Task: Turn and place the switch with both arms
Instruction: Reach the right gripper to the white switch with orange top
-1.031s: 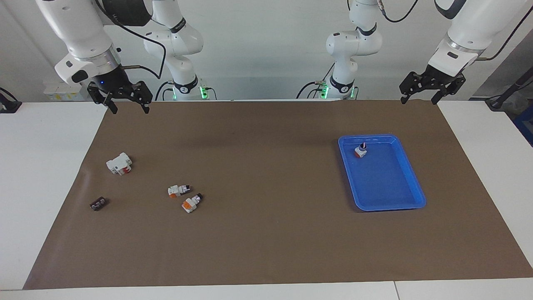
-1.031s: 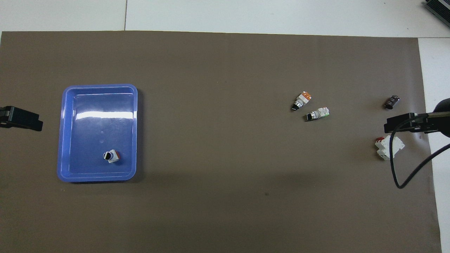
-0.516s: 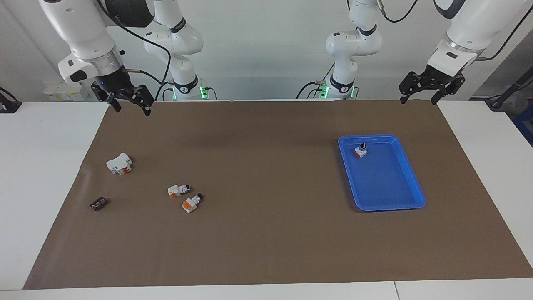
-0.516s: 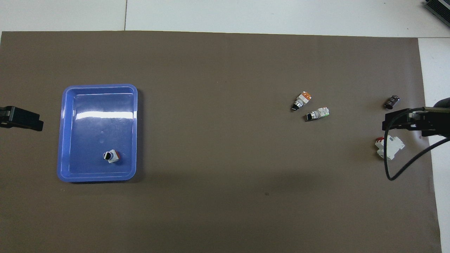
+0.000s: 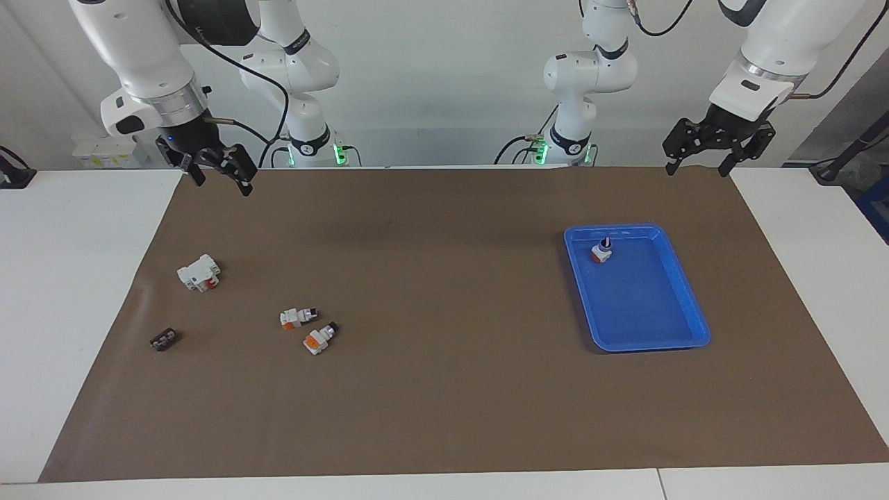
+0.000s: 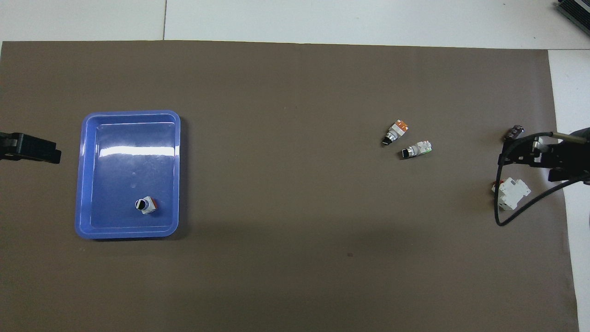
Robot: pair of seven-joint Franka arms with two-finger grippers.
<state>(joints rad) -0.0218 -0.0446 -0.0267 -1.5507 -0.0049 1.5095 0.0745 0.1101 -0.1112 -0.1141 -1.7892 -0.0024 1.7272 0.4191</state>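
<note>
Two switches lie side by side on the brown mat toward the right arm's end, one with an orange end [image 5: 320,337] [image 6: 395,132] and one beside it [image 5: 299,317] [image 6: 416,149]. A third switch [image 5: 601,251] [image 6: 146,204] stands in the blue tray [image 5: 649,345] [image 6: 129,113], knob up, at the tray's end nearer the robots. My right gripper [image 5: 217,177] [image 6: 530,152] hangs open and empty, high over the mat's edge at its own end. My left gripper [image 5: 696,165] [image 6: 32,150] hangs open and empty, high over the mat's edge beside the tray.
A larger white block with a red patch [image 5: 199,272] [image 6: 511,193] and a tiny black piece [image 5: 164,339] [image 6: 513,133] lie near the mat's edge at the right arm's end. The right arm's black cable [image 6: 507,216] droops over the white block in the overhead view.
My right gripper has shifted a little toward the table's middle and turned slightly. My left gripper has risen a touch. The switches, block and tray have not moved.
</note>
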